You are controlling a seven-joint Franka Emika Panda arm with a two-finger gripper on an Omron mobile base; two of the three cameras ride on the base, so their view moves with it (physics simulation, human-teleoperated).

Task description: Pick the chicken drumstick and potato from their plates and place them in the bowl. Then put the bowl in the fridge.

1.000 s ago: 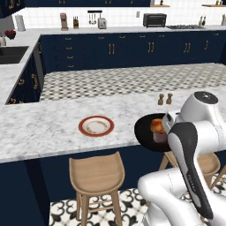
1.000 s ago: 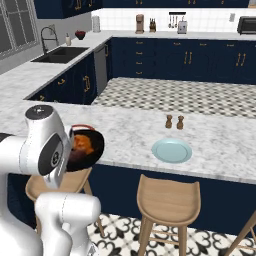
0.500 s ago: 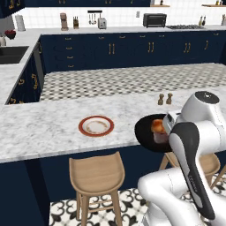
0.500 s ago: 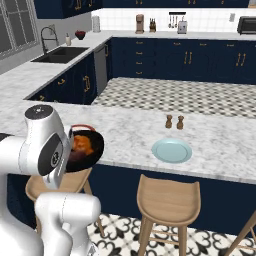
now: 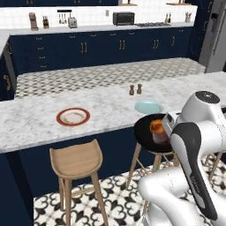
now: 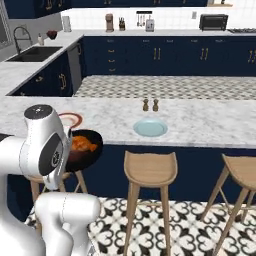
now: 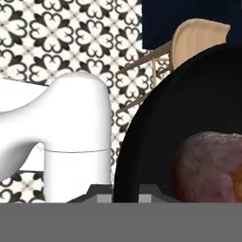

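Black bowl held up off the counter, out over the stools and patterned floor, on the near side of the counter edge. Jaws hidden behind the white arm and the bowl's rim; grasp on the rim looks likely, yet cannot tell for sure whether clenched. Chicken drumstick lying inside the bowl, orange against the black. Potato also inside the bowl, dark reddish lump close beside the drumstick. White plate with red-brown rim left bare on the counter, well to the left of the bowl. Pale blue-green plate bare too, on the counter just behind the bowl, near the small salt and pepper pair. Grey fridge far right of the counter.
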